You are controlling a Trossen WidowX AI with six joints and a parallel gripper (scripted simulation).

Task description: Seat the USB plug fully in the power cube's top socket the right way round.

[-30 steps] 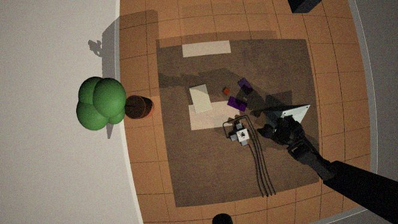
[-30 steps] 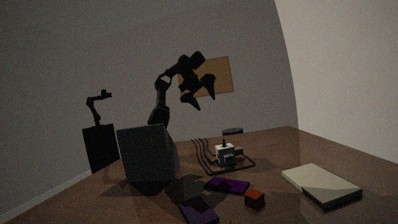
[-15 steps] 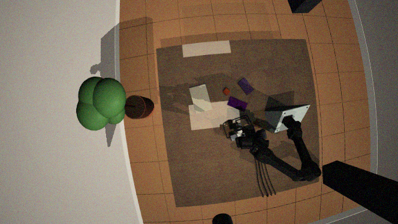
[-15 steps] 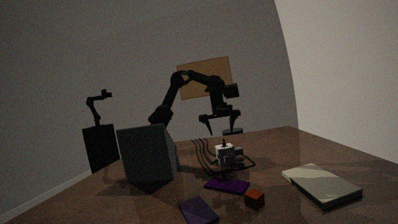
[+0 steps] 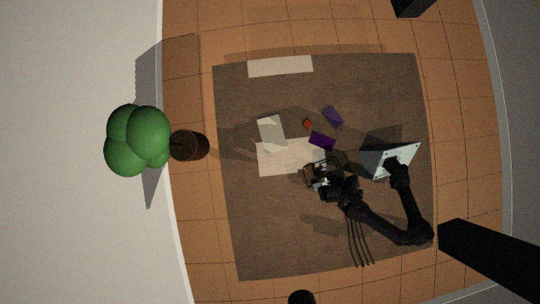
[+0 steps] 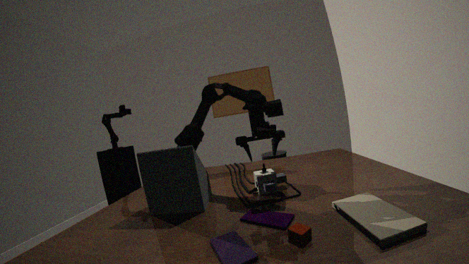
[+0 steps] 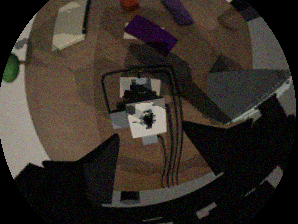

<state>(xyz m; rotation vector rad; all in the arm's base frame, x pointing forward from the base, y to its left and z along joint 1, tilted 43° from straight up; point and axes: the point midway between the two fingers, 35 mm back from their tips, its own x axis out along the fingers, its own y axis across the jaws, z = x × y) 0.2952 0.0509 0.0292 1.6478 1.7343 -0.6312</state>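
Note:
The white power cube (image 5: 321,184) (image 6: 260,183) (image 7: 135,131) stands on the table with grey blocks at its sides. The small black USB plug (image 6: 263,169) (image 7: 148,119) stands up from the cube's top face; its orientation and exact depth are too small and dark to tell. My gripper (image 6: 263,158) (image 7: 151,130) is open and empty, pointing down. Its fingertips are above the plug, apart from each other, one to each side of it in the wrist view. In the top view the arm partly covers the cube and hides the plug.
Black cables (image 5: 359,244) (image 6: 233,181) (image 7: 175,145) run around the cube. A big grey box (image 5: 371,158) (image 6: 169,183) (image 7: 240,92) stands under the arm's base. Purple slabs (image 5: 322,141) (image 6: 270,219) (image 7: 151,34), an orange block (image 5: 307,123) (image 6: 299,235) and a pale book (image 5: 272,131) (image 6: 378,213) lie beyond the cube.

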